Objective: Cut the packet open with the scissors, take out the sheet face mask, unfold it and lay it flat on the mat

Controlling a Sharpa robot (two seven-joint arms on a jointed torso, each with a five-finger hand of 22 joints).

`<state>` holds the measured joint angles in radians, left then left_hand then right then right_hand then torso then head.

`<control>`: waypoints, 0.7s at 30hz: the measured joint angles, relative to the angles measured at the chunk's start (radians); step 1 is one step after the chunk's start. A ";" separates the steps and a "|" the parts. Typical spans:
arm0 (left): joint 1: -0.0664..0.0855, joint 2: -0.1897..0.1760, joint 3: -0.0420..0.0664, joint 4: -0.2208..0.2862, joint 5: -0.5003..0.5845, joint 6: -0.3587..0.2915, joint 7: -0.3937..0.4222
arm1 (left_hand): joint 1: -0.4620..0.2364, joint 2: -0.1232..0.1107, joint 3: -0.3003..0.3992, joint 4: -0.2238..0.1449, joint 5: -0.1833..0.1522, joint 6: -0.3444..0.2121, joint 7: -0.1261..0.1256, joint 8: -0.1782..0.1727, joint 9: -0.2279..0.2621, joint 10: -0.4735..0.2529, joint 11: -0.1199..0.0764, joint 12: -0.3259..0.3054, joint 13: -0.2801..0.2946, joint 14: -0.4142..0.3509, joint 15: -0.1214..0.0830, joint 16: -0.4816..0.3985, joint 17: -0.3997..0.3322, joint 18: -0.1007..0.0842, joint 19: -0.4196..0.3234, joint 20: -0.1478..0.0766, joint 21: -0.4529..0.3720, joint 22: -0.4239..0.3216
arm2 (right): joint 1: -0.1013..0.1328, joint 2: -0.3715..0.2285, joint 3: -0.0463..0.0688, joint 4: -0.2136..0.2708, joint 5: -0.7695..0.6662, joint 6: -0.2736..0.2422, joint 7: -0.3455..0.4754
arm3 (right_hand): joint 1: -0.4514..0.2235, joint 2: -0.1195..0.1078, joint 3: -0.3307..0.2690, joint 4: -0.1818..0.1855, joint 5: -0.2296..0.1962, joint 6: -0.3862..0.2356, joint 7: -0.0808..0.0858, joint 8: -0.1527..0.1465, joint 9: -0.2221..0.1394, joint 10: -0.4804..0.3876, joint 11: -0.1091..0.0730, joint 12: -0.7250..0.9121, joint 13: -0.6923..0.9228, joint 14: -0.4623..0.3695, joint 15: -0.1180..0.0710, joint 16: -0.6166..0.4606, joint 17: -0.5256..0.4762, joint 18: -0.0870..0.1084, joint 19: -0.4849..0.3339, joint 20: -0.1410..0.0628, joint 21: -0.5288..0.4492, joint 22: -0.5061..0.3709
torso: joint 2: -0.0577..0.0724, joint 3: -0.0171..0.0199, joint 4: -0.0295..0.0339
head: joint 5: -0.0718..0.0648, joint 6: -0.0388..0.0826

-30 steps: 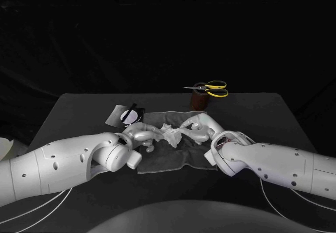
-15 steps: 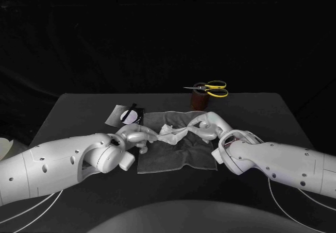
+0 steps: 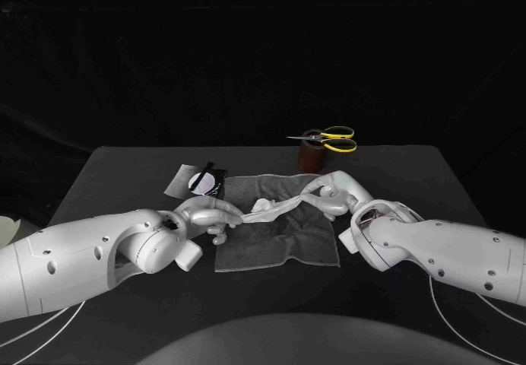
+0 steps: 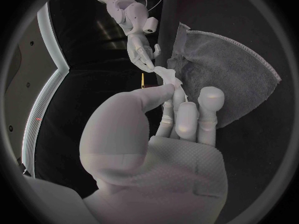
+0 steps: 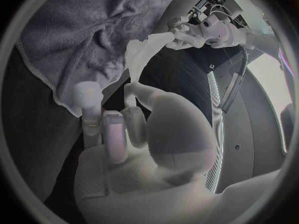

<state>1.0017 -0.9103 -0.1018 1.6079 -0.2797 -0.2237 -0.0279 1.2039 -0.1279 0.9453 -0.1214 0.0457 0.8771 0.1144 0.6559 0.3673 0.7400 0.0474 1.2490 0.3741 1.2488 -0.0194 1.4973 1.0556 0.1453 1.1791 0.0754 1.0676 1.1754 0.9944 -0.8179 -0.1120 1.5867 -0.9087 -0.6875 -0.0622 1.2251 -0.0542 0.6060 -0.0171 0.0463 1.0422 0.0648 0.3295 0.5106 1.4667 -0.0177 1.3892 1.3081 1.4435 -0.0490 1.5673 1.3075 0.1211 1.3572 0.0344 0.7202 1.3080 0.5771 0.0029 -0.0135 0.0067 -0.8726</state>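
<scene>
1. Left hand (image 3: pixel 213 215): we log it closed in a pinch on one end of the sheet face mask (image 3: pixel 274 207), thumb pressed to a finger, the other fingers lying loose beneath
2. Right hand (image 3: pixel 329 194): pinched on the opposite end of the mask, its remaining fingers partly curled
3. Sheet face mask: out of its packet (image 3: pixel 195 181) and slung in the air between the two hands as a narrow, twisted, crumpled band over the far half of the mat (image 3: pixel 274 247); we cannot tell whether any part brushes the cloth
4. Mat: grey cloth, somewhat wrinkled, spread on the desk (image 3: pixel 109 182) directly under both hands
5. Packet: on the desk just beside the mat's far left corner
6. Scissors (image 3: pixel 334 139): yellow-handled, resting on a brown holder (image 3: pixel 312 158) beyond the mat, well apart from both hands
7. Step in hand, by our judgement: unfolding; cutting and extraction look done, laying flat not yet
8. Handling notes, ours:
   - draw the hands apart gently, only until the band goes taut, since a thin sheet may tear
   - counter-turn one wrist to take out the twist
   - end pinches open length, not width, so one hand will likely need to regrip a free edge
   - work low over the mat's middle, setting one end down first, then lowering the other
</scene>
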 measured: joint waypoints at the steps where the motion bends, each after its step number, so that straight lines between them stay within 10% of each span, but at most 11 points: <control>1: 0.000 -0.003 0.000 0.001 0.003 0.004 0.000 | 0.000 0.000 0.000 0.000 0.000 0.000 0.000 0.000 0.000 0.000 0.000 0.000 0.000 0.000 0.000 0.000 0.000 0.000 0.000 0.000 0.000 0.000 | 0.002 -0.004 0.000 0.002 0.000 0.001 -0.001 | 0.000 0.000 0.000 0.000 0.000 0.000 0.000 0.000 0.000 0.000 0.000 0.000 0.000 0.000 0.000 0.000 0.000 0.000 0.000 0.000 0.000 0.000 | 0.000 0.0000 0.0000 | 0.000 0.000; 12: 0.015 -0.025 0.014 0.018 0.067 0.034 0.013 | 0.001 0.001 0.000 0.000 0.000 -0.002 0.001 -0.003 0.000 -0.001 0.001 0.000 0.001 0.000 0.000 0.000 -0.002 0.000 0.000 0.000 0.000 -0.001 | 0.019 -0.032 0.000 0.035 0.010 0.018 -0.014 | 0.000 0.000 0.004 -0.004 -0.001 0.000 0.000 0.000 0.000 0.000 0.000 0.000 -0.001 0.000 0.000 -0.002 0.001 0.000 0.000 0.000 0.000 0.000 | -0.001 0.0006 0.0000 | -0.004 0.000; 21: 0.118 -0.034 0.022 0.027 0.131 0.025 0.047 | 0.001 0.001 0.000 0.000 0.000 -0.003 0.000 -0.004 0.000 -0.002 0.002 0.000 0.001 0.000 0.000 0.000 -0.002 0.000 0.000 0.000 0.000 -0.001 | 0.073 -0.048 0.000 0.069 0.064 0.052 -0.013 | 0.000 0.000 0.034 -0.034 -0.004 -0.002 -0.002 0.000 0.000 -0.002 0.002 0.000 -0.001 0.000 0.000 0.000 0.001 -0.002 0.000 0.000 -0.004 -0.001 | -0.005 0.0018 0.0000 | -0.001 0.000</control>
<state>1.1192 -0.9442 -0.0798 1.6346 -0.1486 -0.1989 0.0187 1.2046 -0.1272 0.9450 -0.1215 0.0456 0.8737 0.1144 0.6518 0.3674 0.7384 0.0490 1.2490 0.3748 1.2488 -0.0194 1.4972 1.0539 0.1454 1.1791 0.0754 1.0674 1.1739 1.0675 -0.8664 -0.1117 1.6559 -0.8449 -0.6359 -0.0748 1.2253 -0.0542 0.6399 -0.0511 0.0418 1.0404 0.0631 0.3296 0.5106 1.4650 -0.0159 1.3891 1.3076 1.4436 -0.0489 1.5674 1.3083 0.1189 1.3571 0.0345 0.7165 1.3073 0.5720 0.0047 -0.0135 0.0061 -0.8726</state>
